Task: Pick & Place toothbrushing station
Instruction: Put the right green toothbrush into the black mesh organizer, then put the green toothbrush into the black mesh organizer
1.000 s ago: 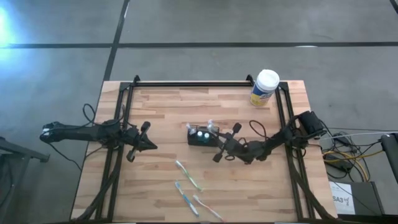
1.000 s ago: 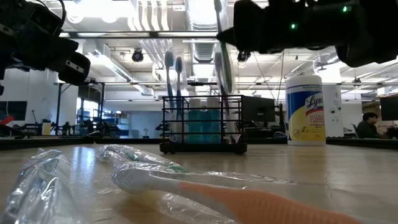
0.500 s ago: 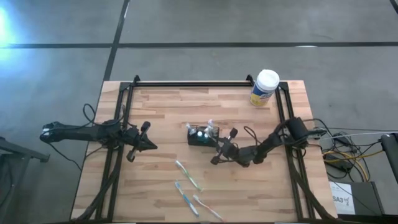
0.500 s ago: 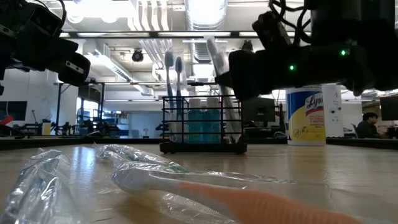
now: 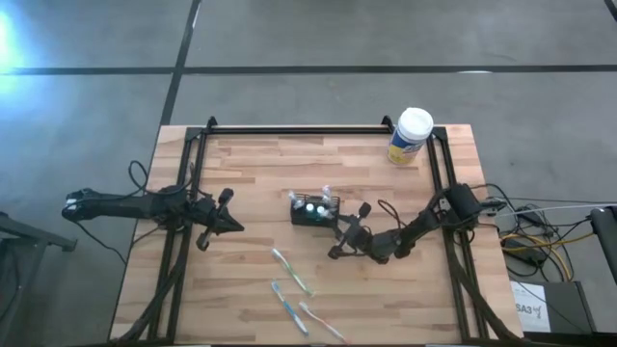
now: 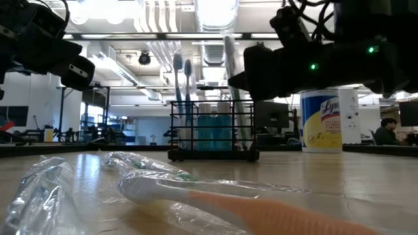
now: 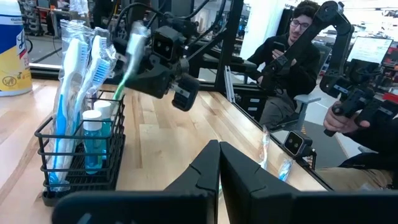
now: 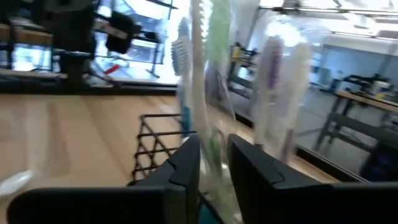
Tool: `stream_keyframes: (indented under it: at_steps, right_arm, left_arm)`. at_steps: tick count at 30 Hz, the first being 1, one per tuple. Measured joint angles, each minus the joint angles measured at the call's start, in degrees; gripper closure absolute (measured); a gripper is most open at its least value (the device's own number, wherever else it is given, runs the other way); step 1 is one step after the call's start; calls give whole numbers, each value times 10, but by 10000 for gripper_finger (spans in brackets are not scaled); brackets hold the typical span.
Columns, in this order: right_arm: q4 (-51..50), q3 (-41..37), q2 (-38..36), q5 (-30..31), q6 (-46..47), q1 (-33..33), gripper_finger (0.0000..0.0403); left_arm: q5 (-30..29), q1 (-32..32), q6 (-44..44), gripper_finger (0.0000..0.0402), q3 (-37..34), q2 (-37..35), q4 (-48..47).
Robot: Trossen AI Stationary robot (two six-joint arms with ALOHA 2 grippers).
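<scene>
Far left of the desk (image 5: 251, 183): left gripper (image 5: 229, 226), fingers pressed together, holding nothing, hovering over pale wood-plank surface bounded by a black frame. Toward the near edge, left of centre: three wrapped toothbrushes (image 5: 292, 271) lying loose on the planks, apart from one another. Centre: toothbrushing station (image 5: 312, 209), a small black wire-mesh basket standing upright on the desk, carrying upright toothbrushes in clear wrap and small blue bottles with white caps (image 7: 92, 116). Just right of the basket: right gripper (image 5: 339, 238), fingers slightly parted around the wrapped green-and-white toothbrush (image 8: 211, 93) that leans at the basket's right end; whether pinched or loose, cannot tell. Far right corner: yellow canister (image 5: 409, 137) with white lid, well apart from the basket. Beyond the desk: grey concrete floor (image 5: 308, 39) crossed by dark lines; cables and equipment at the right side. Room behind, in the low view: open workshop with ceiling ducts (image 6: 157, 26) and strip lights; seated person (image 7: 286, 59) at neighbouring bench in the left wrist view.
</scene>
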Motion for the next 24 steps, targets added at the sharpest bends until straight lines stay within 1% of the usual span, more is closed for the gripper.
stream_keyframes:
  at_steps: [2,6,13,19,24]
  right_arm:
    - [0,1,-7,27,-4,7,310]
    - [-3,1,-25,57,-6,17,288]
    - [-43,1,-78,59,-5,17,263]
    - [-48,9,-110,58,-12,30,257]
    - [-66,27,-124,57,-39,54,270]
  left_arm:
    - [0,0,-3,388,0,0,0]
    - [0,0,-6,388,0,0,0]
    - [0,0,-6,388,0,0,0]
    - [0,0,-7,388,0,0,0]
    - [0,0,-7,388,0,0,0]
